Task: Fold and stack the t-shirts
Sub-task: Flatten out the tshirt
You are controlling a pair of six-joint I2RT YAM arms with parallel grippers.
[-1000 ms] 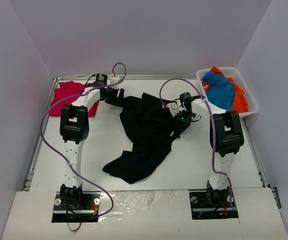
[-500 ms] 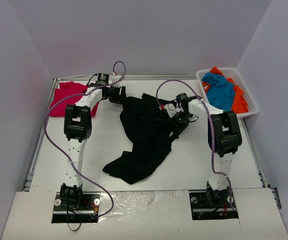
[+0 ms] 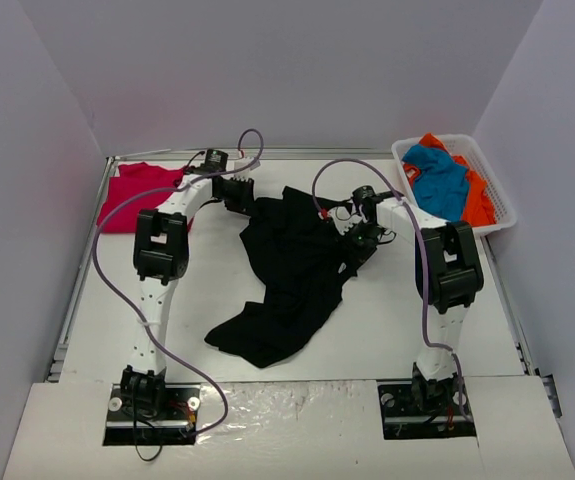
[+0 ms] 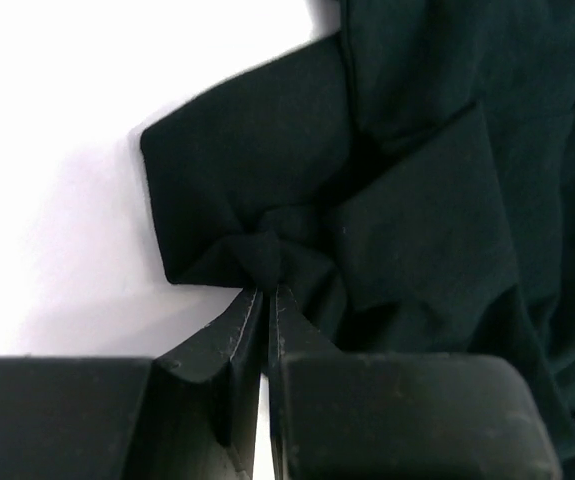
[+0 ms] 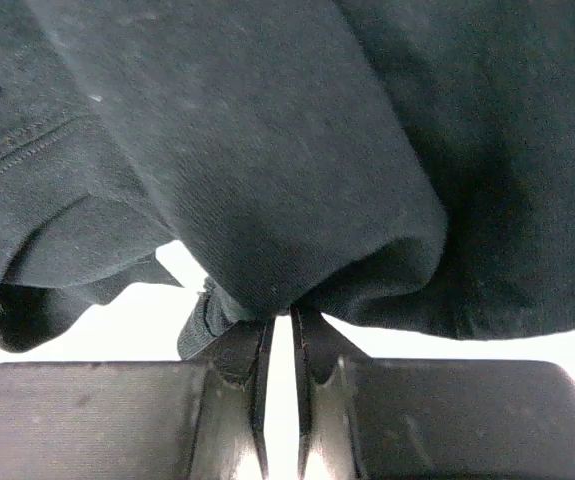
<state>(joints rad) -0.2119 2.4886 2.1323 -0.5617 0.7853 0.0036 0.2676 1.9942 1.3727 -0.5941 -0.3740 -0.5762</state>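
A flat white table [image 3: 387,310] fills the walled bay. A white slatted basket [image 3: 500,190], seemingly plastic, sits at its far right corner, close beside the pale grey wall [image 3: 297,70].

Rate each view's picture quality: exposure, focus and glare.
Top external: even, soft light and sharp, but the black t-shirt reads as one dark mass with little fold detail. Left wrist: the table is blown out to plain white; the left gripper pinching the shirt is slightly soft. Right wrist: the shirt's weave is crisp, with white glare under it beside the right gripper.
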